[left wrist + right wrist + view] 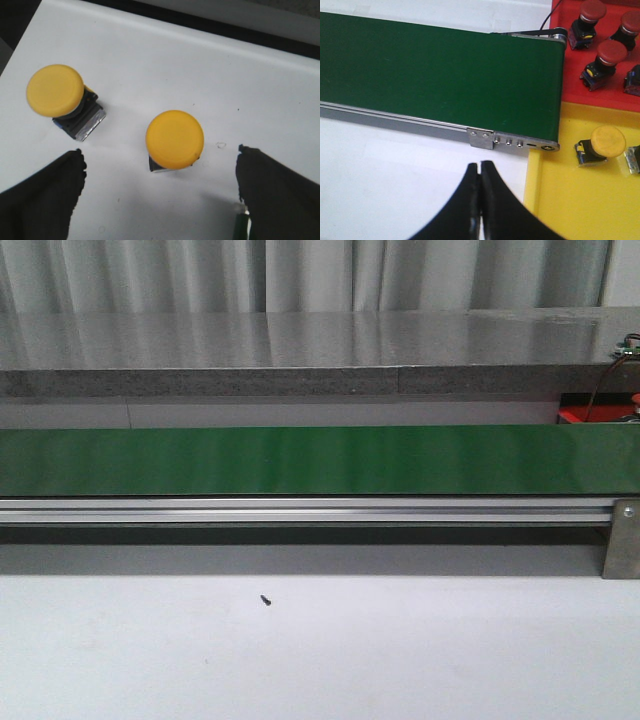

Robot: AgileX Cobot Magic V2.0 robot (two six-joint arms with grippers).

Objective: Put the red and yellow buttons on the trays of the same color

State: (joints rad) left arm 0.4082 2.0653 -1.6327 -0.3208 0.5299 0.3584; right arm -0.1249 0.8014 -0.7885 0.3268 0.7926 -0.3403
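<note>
In the left wrist view two yellow buttons stand on a white surface: one [175,138] lies just ahead of the gap between my fingers, the other [55,91] off to one side. My left gripper [160,172] is open and empty above them. In the right wrist view my right gripper [480,165] is shut and empty over the white table beside the yellow tray [580,200], which holds a yellow button [606,141]. The red tray [570,80] holds several red buttons [610,52]. Neither gripper shows in the front view.
A green conveyor belt [300,460] on an aluminium rail [300,510] crosses the front view; its end [540,145] meets the trays. A small black screw [266,599] lies on the white table. The red tray's corner [585,415] shows at far right.
</note>
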